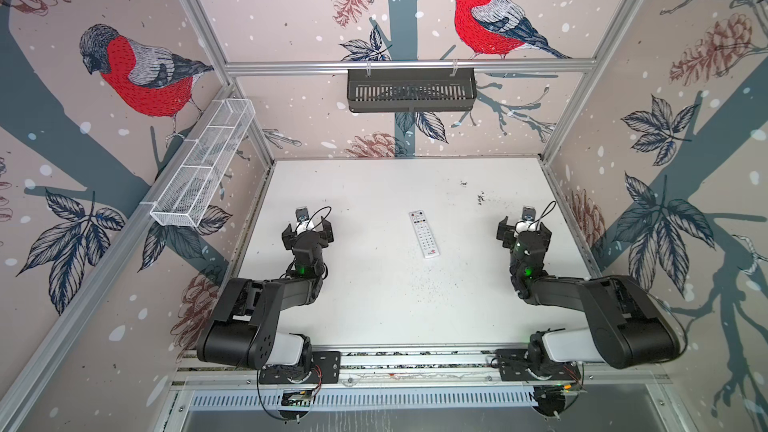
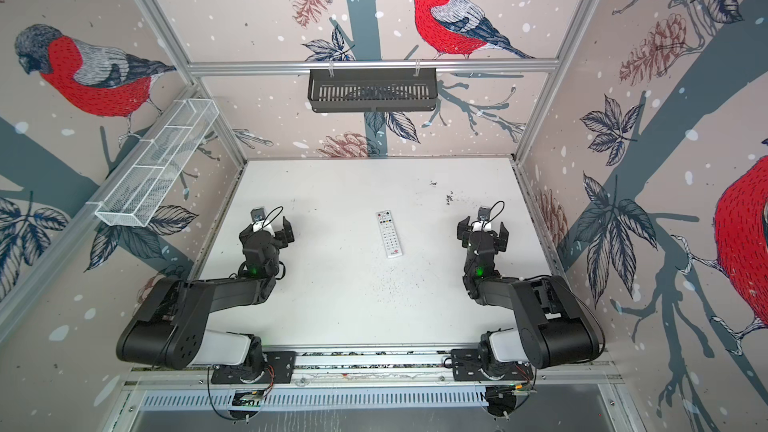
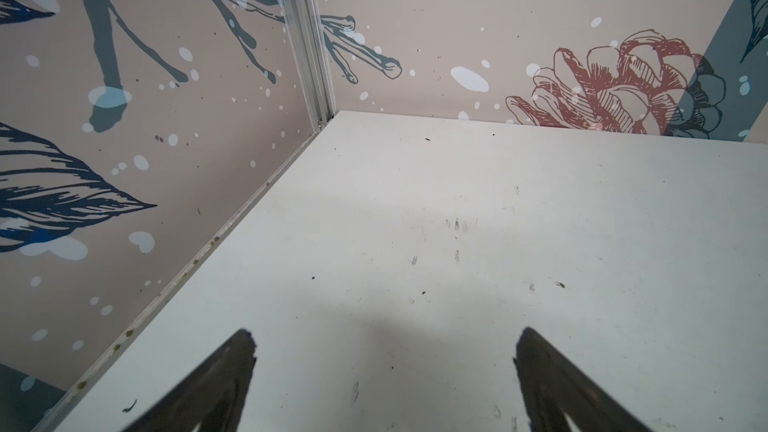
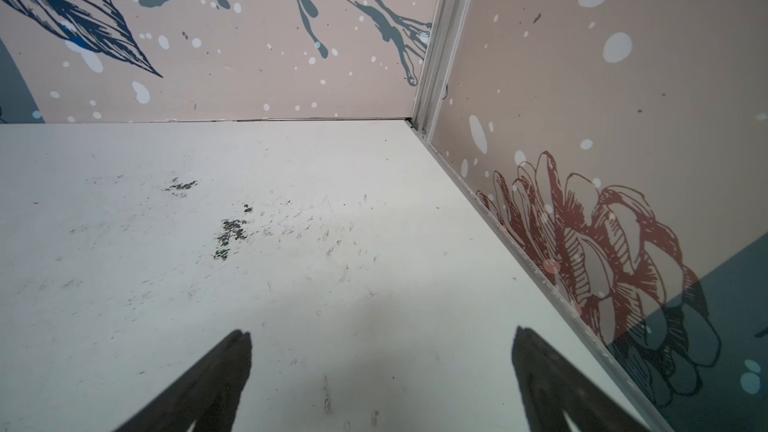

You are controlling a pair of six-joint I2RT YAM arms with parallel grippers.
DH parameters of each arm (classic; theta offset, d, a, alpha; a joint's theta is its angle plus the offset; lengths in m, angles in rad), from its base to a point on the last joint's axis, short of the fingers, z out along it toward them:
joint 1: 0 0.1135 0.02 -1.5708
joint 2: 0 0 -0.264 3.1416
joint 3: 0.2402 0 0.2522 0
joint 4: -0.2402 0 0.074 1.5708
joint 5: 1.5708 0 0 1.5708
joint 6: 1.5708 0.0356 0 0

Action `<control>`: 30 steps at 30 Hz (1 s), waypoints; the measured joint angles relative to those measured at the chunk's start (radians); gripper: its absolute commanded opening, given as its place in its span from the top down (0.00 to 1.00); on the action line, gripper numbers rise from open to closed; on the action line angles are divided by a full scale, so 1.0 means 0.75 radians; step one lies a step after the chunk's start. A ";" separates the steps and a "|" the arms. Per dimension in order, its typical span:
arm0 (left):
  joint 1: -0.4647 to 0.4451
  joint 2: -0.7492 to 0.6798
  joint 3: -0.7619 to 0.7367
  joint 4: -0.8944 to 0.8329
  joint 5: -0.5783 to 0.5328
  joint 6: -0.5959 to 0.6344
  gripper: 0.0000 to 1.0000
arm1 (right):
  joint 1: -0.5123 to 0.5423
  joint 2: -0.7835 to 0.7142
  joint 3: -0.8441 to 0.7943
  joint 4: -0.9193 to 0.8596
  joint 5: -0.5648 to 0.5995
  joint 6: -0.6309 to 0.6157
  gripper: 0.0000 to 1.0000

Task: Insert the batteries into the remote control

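Lying buttons-up on the table [image 1: 374, 305], well apart from either arm, the remote [image 1: 424, 233] looks light, rigid and slick, best pinched across its long edges; left end effector [image 1: 308, 229] and right end effector [image 1: 524, 229] both stand open and empty, and no batteries are in view.

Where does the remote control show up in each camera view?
Top view: remote control right of centre, buttons up.
Top view: remote control about centre.
Left wrist: not in it.
Right wrist: not in it.
Shared landmark: dark scuff patch, in both top views and right wrist.
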 measured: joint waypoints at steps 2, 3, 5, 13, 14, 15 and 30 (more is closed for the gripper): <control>0.023 0.008 0.012 -0.002 0.004 -0.001 0.03 | -0.007 -0.030 -0.035 0.041 0.001 0.018 0.01; 0.036 0.015 0.022 -0.001 0.023 -0.001 0.03 | -0.011 -0.060 -0.063 0.068 0.000 0.018 0.01; 0.053 0.022 0.022 0.018 0.030 -0.002 0.03 | -0.011 -0.121 -0.105 0.107 0.001 0.018 0.01; 0.103 0.174 -0.151 0.322 0.107 -0.010 0.03 | -0.013 -0.168 -0.130 0.174 -0.003 0.018 0.01; 0.103 0.174 -0.143 0.352 0.115 -0.011 0.03 | -0.013 -0.185 -0.131 0.165 -0.008 0.018 0.00; 0.103 0.180 -0.136 0.389 0.116 -0.011 0.03 | -0.013 -0.203 -0.136 0.175 -0.010 0.018 0.01; 0.103 0.191 -0.130 0.468 0.130 -0.010 0.03 | -0.259 -0.285 -0.138 0.090 -0.227 0.198 0.01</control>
